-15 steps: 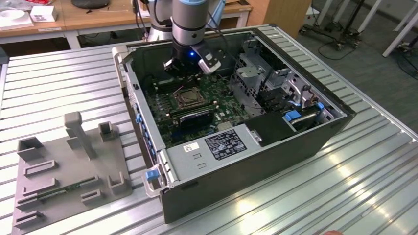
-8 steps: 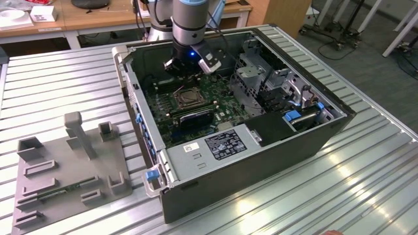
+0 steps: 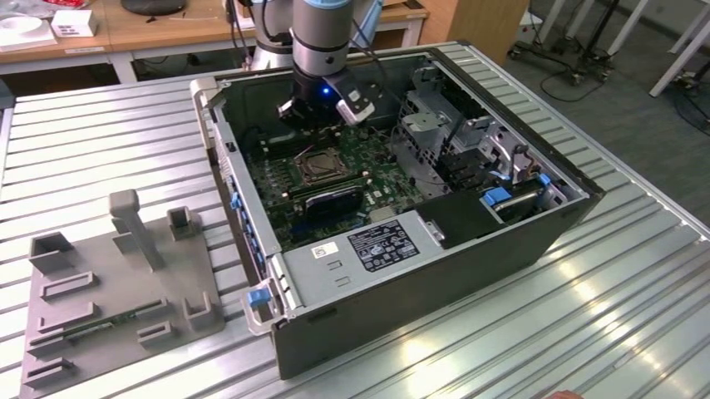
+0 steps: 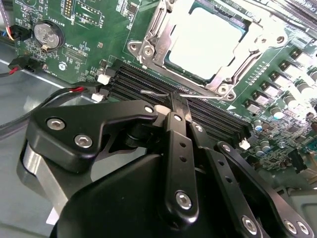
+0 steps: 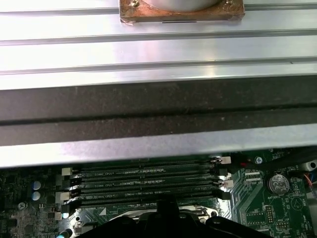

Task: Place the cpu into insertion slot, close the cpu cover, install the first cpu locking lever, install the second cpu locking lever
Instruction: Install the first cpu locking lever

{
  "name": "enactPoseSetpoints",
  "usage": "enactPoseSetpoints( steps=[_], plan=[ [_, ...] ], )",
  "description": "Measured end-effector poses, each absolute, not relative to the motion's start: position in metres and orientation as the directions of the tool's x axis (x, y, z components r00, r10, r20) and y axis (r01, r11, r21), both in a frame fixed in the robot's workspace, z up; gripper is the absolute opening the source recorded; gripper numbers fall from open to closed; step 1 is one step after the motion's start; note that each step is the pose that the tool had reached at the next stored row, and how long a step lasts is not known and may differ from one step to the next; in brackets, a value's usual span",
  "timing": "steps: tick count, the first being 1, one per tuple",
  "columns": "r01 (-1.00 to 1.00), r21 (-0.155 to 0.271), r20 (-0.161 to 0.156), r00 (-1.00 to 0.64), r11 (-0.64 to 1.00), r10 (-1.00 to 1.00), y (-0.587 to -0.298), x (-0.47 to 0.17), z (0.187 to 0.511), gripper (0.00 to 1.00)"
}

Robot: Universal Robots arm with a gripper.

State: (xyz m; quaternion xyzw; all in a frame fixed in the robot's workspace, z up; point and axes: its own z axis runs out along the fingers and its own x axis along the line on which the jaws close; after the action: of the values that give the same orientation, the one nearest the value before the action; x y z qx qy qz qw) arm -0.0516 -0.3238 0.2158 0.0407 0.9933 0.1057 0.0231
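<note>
**Tool.** Your black two-finger gripper [image 4: 179, 104] hung low inside the open dark metal computer case [image 3: 477, 278], over the green motherboard [image 4: 94, 54]. Its fingers were drawn narrow, tips close together. You could not tell whether they pinched anything.

**Cpu.** The small flat square cpu [image 4: 203, 44], with its pale silvery metal top, lay seated in the socket just beyond the fingertips.

**Cpu cover.** The thin square metal-frame cpu cover [image 4: 159, 29] lay flat down around the chip, whose top showed through the open centre.

**Lever.** A thin bright wire lever [image 4: 153, 92] slanted up from a corner of the socket, out over the memory slots. The tips sat right at it. You could not tell whether they touched it.

**Memory slots.** Long black memory slots [image 4: 131, 79] in parallel rows lay beneath the fingertips, between the gripper body and the socket.

**Battery.** A round silver coin battery [image 4: 48, 33] sat on the board, well off to one side of the gripper.

**Surroundings.** The case stood on a ribbed aluminium table [image 3: 621, 332]. A grey moulded fixture tray [image 3: 122, 291] lay outside the case, well apart from the gripper, on the exterior view's left.
</note>
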Motion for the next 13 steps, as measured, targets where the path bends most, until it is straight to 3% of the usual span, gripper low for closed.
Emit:
enactPoseSetpoints(
  steps=[13],
  plan=[
    [0.076,0.212,-0.037,-0.996,0.974,0.086,-0.3239,-0.0489,0.2066,0.11]
  ],
)
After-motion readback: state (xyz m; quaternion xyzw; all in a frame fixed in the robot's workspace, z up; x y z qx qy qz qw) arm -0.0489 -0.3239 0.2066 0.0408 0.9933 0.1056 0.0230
